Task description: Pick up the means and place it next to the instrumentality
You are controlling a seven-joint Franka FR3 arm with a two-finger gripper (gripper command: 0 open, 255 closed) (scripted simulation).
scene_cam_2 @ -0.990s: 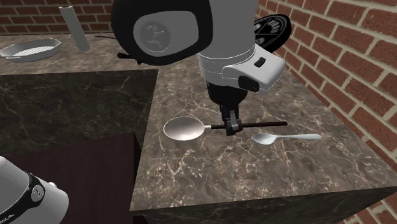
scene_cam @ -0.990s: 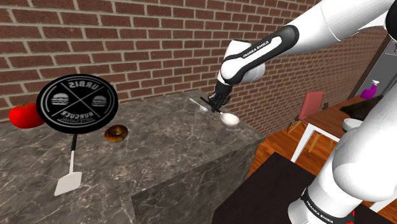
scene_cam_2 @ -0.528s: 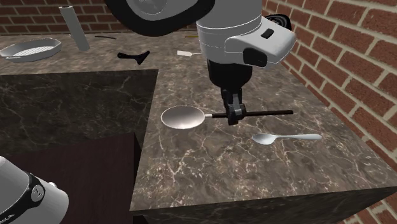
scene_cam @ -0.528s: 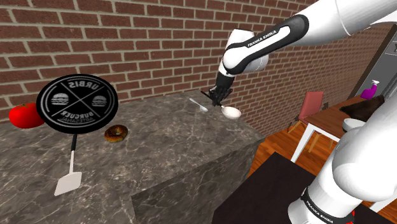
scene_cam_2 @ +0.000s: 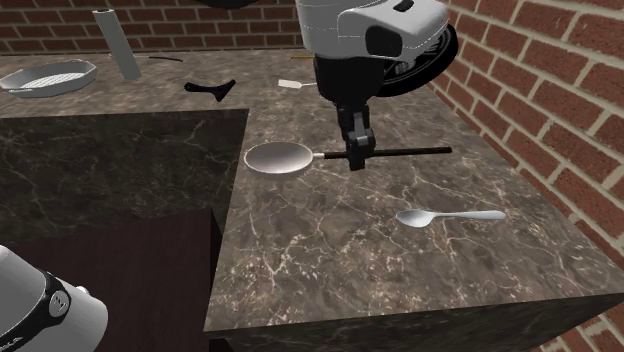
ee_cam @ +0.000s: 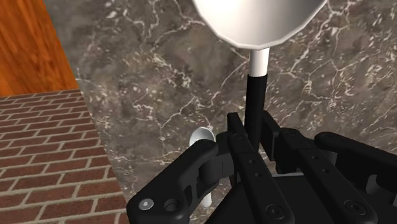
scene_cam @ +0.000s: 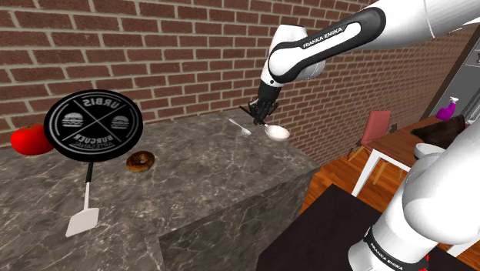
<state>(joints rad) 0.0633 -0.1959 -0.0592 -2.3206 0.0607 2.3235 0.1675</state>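
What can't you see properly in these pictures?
1. Wrist view: the ladle has its bowl cut off by the picture's edge.
2. Wrist view: the spoon is mostly hidden behind the gripper.
3. Second exterior view: the round black sign is mostly covered by the arm.

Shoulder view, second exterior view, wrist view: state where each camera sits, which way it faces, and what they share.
Shoulder view: beside the stand, looking down over the marble counter toward the brick wall; the arm and gripper show.
Second exterior view: at the counter's end, looking along it, brick wall on its right; the hand shows.
Wrist view: on the hand, looking down past the black fingers clasping the ladle.
Shared: all three show the ladle held up in the gripper and the spoon lying on the counter.
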